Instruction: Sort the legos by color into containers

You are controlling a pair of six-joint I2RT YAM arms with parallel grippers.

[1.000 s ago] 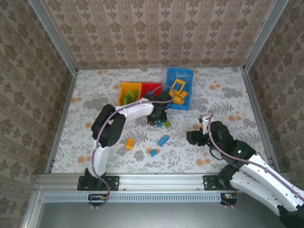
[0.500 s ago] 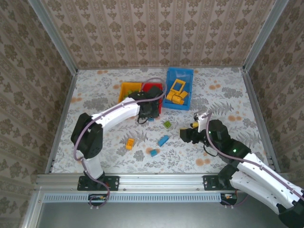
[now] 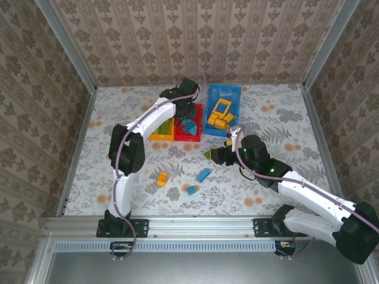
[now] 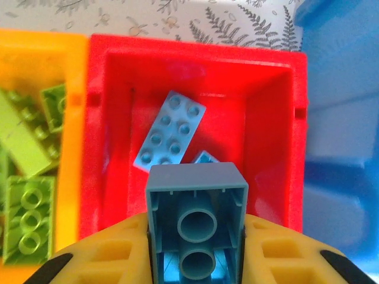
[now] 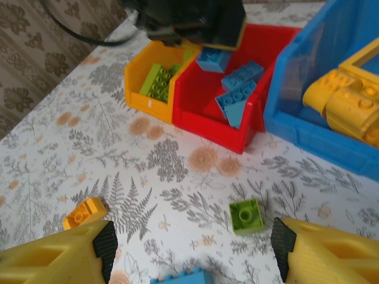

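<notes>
In the top view the yellow-orange bin [image 3: 155,131] sits left of centre on the floral counter [image 3: 278,118], with green bricks [image 4: 26,148] inside it. The red bin [image 3: 190,134] touches its right side. The left arm reaches over both bins, and its jaws hang above the red one. In the left wrist view those jaws are closed on a grey-blue brick [image 4: 196,228]. It is pinched between the yellow fingers [image 4: 106,260], underside toward the camera, over the red bin's floor. A flat blue eight-stud brick [image 4: 170,130] lies below it in the bin, tilted. The larger blue bin [image 3: 232,94] stands just right of the red bin and holds yellow-orange pieces [image 3: 218,118].

Four loose bricks lie on the counter in the lower middle of the frame. From left to right they are an orange brick [image 3: 160,178], a blue brick [image 3: 192,190], a longer blue brick [image 3: 204,175] and a green brick [image 3: 209,154].

The right arm comes in from the lower right, and its jaws sit just right of the green brick. In the right wrist view its fingers [image 5: 59,254] stand wide apart and grip nothing. The green brick lies on the counter ahead, between them.
</notes>
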